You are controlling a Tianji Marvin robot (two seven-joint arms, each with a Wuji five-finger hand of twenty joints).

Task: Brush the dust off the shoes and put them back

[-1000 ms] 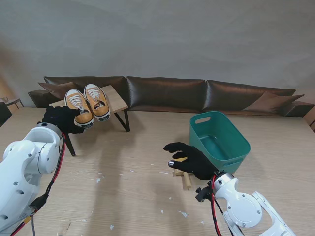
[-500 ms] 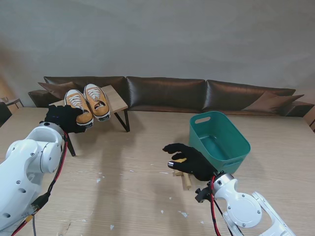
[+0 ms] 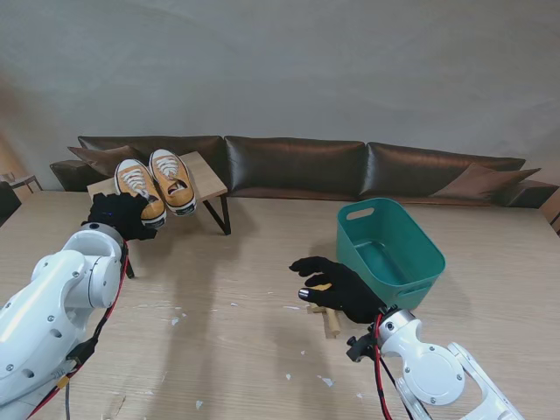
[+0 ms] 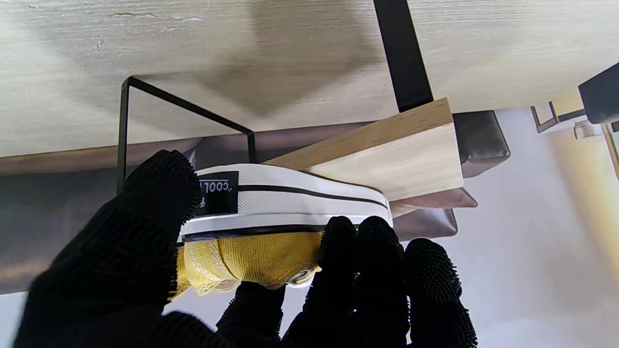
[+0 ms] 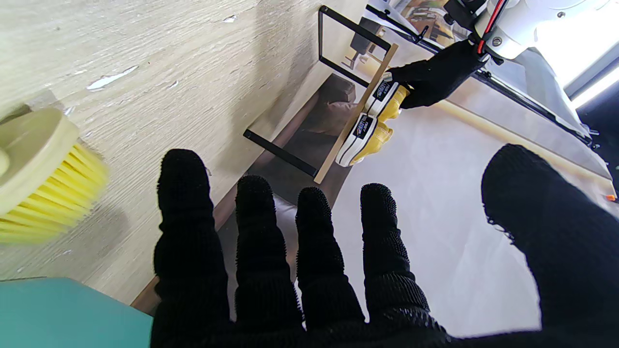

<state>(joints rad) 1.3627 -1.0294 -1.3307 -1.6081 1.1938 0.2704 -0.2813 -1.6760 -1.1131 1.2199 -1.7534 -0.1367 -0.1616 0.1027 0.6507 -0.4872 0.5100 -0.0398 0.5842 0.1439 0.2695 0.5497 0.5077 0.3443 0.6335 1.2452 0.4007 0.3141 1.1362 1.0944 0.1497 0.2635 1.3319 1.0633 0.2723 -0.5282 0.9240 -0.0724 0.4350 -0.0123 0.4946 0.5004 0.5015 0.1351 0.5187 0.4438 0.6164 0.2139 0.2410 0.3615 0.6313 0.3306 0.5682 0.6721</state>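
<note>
From the stand's view, two yellow shoes [image 3: 157, 185] lay side by side on one small wooden rack [image 3: 206, 178] at the far left of the desk [image 3: 227, 306]. Their long axes ran from nearer me to farther from me, heels at the rack's near edge and toes toward the sofa [image 3: 297, 166] beyond the desk's far edge. The left hand [image 3: 121, 215] was at the heel of the left shoe [image 3: 140, 191], touching it. One green bin [image 3: 388, 248] stood right of the desk's middle. The right hand [image 3: 337, 284] hovered palm sideways just left of the bin, over one wooden-backed brush [image 3: 327, 317] lying on the desk; whether it touched the brush could not be told here.

In the left wrist view, one shoe was seen from its side, its white sole on the rack board [image 4: 396, 150]. The left hand [image 4: 232, 285] was part open around that shoe, the thumb [image 4: 159, 203] on one side and the fingers [image 4: 362, 256] on the other.

In the right wrist view, the right hand [image 5: 348, 270] was spread wide, four fingers [image 5: 251, 232] straight, thumb [image 5: 537, 212] well apart, holding nothing. The brush's yellow bristles [image 5: 58, 193] showed beside the fingers, apart from them. Both shoes [image 5: 370, 125] sat far off on the rack, the left hand [image 5: 435, 72] on one.
</note>
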